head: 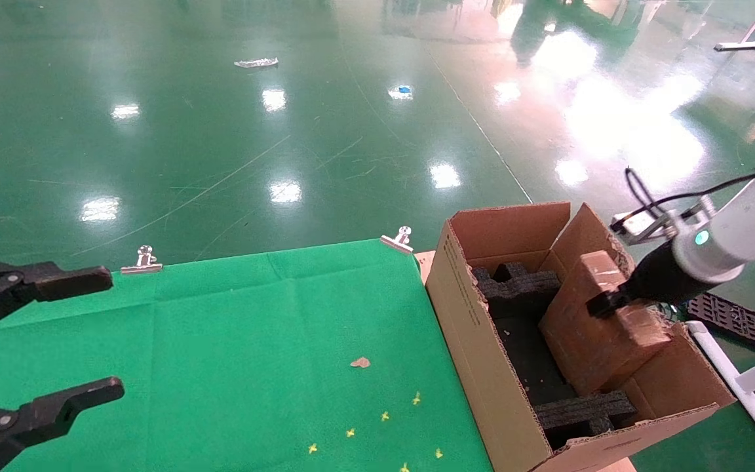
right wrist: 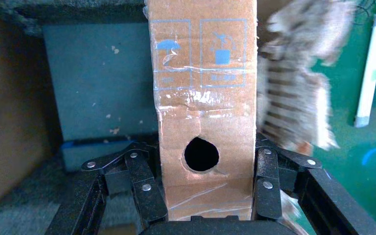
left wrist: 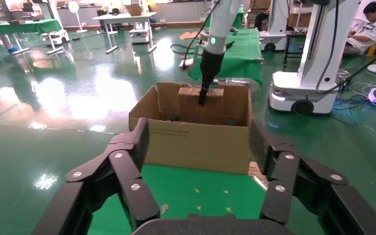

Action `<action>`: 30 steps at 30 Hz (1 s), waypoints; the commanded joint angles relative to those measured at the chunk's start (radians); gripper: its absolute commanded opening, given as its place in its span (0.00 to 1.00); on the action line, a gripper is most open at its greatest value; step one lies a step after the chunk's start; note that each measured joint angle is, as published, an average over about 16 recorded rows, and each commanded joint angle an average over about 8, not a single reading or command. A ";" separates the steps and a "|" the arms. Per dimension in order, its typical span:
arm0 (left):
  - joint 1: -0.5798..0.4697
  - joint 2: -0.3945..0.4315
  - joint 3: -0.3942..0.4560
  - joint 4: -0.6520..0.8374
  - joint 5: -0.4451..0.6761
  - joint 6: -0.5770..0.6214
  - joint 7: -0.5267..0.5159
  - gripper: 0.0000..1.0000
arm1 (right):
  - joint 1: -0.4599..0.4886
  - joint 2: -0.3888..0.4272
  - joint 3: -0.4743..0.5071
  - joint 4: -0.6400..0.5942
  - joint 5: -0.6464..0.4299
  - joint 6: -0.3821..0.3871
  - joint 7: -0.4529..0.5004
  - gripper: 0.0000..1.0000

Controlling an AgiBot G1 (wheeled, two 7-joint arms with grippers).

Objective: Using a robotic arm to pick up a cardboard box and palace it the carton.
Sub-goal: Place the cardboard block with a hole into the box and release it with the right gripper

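Green cloth-covered table [head: 253, 341] beside the carton [head: 482, 341]. Right gripper [head: 603, 303] clamps the cardboard box [head: 590, 328], tilted, partly inside the carton. Risk: box catching a foam insert [head: 515, 283] or jamming crooked. Left gripper [head: 30, 347] idles wide open.

Right gripper [head: 603, 305] clamped; left gripper [head: 56, 341] agape.

Green-clothed table [head: 233, 341] carries a cardboard scrap [head: 360, 362].

The cardboard box [head: 597, 328] hides its lower end inside the carton [head: 482, 341].
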 commanded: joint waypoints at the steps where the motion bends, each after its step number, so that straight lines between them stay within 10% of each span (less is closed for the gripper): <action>1: 0.000 0.000 0.000 0.000 0.000 0.000 0.000 1.00 | -0.030 -0.018 0.004 -0.025 0.010 0.022 -0.007 0.00; 10: 0.000 0.000 0.000 0.000 0.000 0.000 0.000 1.00 | -0.187 -0.029 0.056 -0.057 0.101 0.153 -0.080 0.00; 19: 0.000 0.000 0.001 0.000 -0.001 0.000 0.000 1.00 | -0.239 -0.004 0.090 -0.060 0.158 0.177 -0.150 1.00; 30: 0.000 -0.001 0.001 0.000 -0.001 -0.001 0.001 1.00 | -0.222 0.007 0.089 -0.066 0.155 0.159 -0.161 1.00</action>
